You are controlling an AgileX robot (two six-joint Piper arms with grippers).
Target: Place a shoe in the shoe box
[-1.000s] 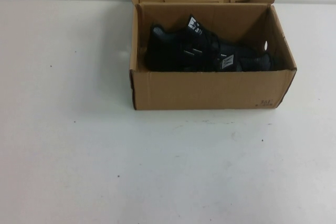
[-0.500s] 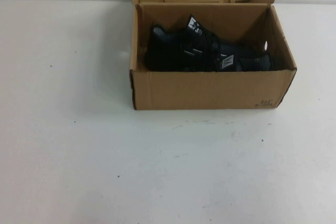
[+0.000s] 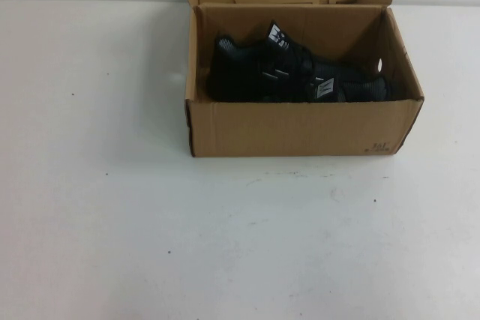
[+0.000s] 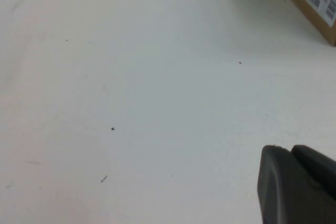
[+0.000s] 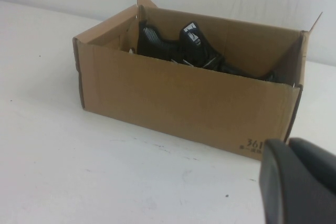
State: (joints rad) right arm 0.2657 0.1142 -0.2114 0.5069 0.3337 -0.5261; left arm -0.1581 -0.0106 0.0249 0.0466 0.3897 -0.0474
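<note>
The brown cardboard shoe box (image 3: pixel 300 129) stands open at the far middle of the table. Two black sneakers lie inside it, side by side: one with a white-marked tongue tag sticking up (image 3: pixel 255 65), the other nearer the front wall (image 3: pixel 352 86). I cannot tell which is the shoe and which its mate. The box (image 5: pixel 184 103) and a sneaker (image 5: pixel 176 50) also show in the right wrist view. My right gripper (image 5: pixel 287 144) is shut and empty, well above the table in front of the box's printed corner. My left gripper (image 4: pixel 291 150) is shut and empty over bare table, a box corner (image 4: pixel 315 1) far off.
The white table (image 3: pixel 225 245) stretches out in front of the box and to its left. A pale wall runs behind the box. Neither arm shows in the high view.
</note>
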